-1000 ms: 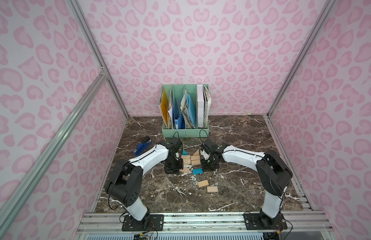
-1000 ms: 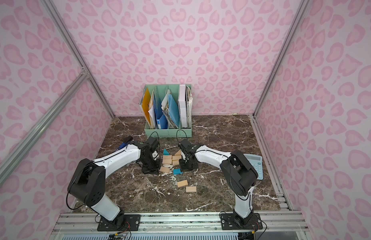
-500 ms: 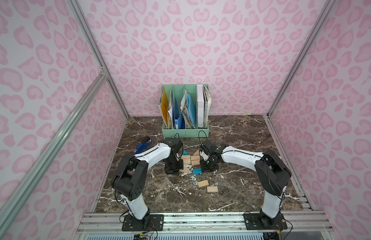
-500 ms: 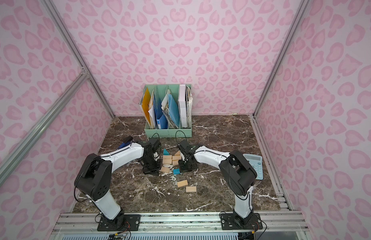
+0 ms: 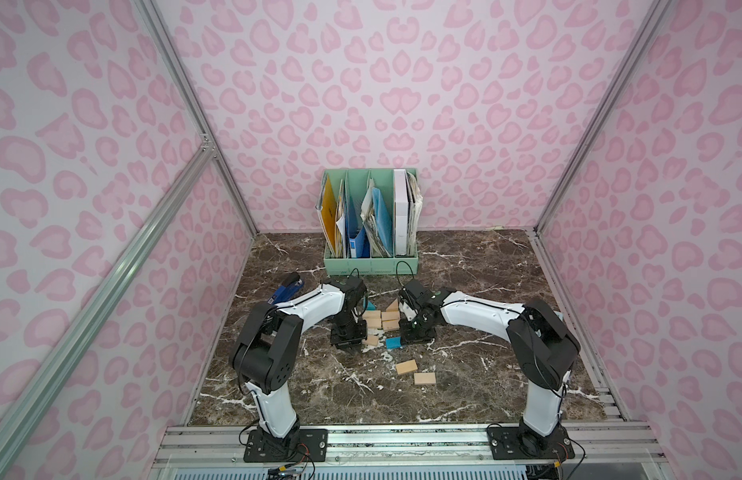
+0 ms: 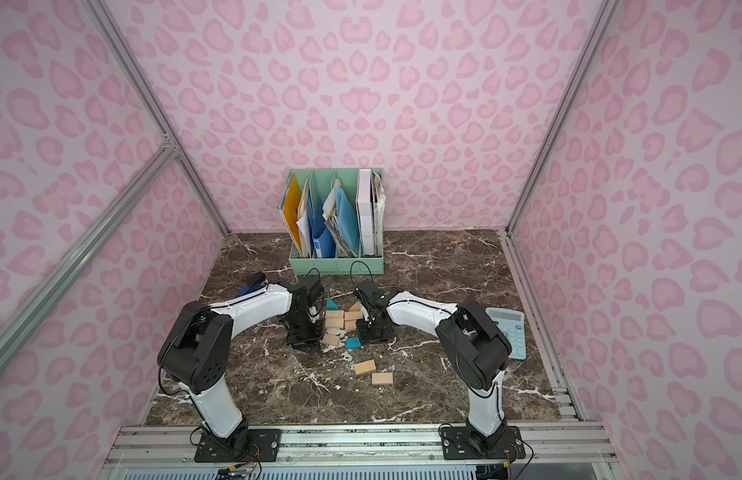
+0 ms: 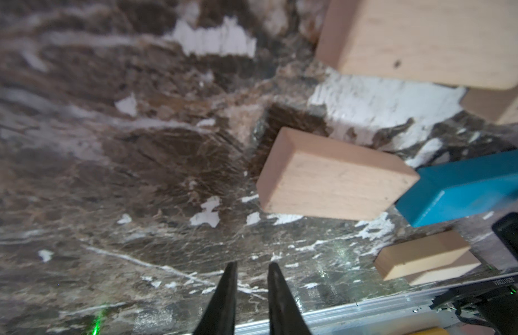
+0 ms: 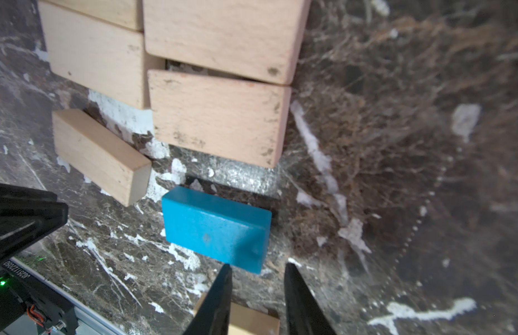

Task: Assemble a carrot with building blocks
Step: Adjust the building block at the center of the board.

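Left end effector point(image 7: 252, 265) and right end effector point(image 8: 259, 265) stood slightly parted, empty.
Only wrist views showed those gaps; top views hid them.

The left arm point(image 5: 311, 305) and right arm point(image 5: 479, 311) each fold at a raised elbow and reach inward, wrists bent so the fingers point down. The left gripper point(image 7: 252, 275) has its jaws narrowly parted and empty. The right gripper point(image 8: 259, 275) has its jaws slightly wider apart, also empty.
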{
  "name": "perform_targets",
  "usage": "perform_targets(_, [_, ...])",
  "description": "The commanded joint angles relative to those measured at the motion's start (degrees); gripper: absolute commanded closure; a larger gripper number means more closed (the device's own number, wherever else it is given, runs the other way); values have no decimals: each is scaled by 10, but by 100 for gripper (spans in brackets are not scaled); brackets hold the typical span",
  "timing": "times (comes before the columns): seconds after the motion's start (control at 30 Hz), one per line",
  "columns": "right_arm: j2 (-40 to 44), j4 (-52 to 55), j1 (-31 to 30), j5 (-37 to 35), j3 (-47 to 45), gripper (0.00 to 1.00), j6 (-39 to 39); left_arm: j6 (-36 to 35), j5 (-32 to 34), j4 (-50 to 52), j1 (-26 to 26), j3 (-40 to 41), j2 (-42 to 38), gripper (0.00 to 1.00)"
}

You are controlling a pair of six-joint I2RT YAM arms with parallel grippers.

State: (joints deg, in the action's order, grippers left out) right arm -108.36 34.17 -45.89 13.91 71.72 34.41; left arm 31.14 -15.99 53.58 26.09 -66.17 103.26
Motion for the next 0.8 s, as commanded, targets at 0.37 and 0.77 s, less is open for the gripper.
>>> perform_targets(0.37, [3, -3, -12, 18, -8, 73, -7, -13, -27, 3, -2, -20, 24, 77])
perform_targets(0.77, [-8, 12, -22, -19, 0, 32, -9, -21, -30, 12, -31, -35, 12, 75])
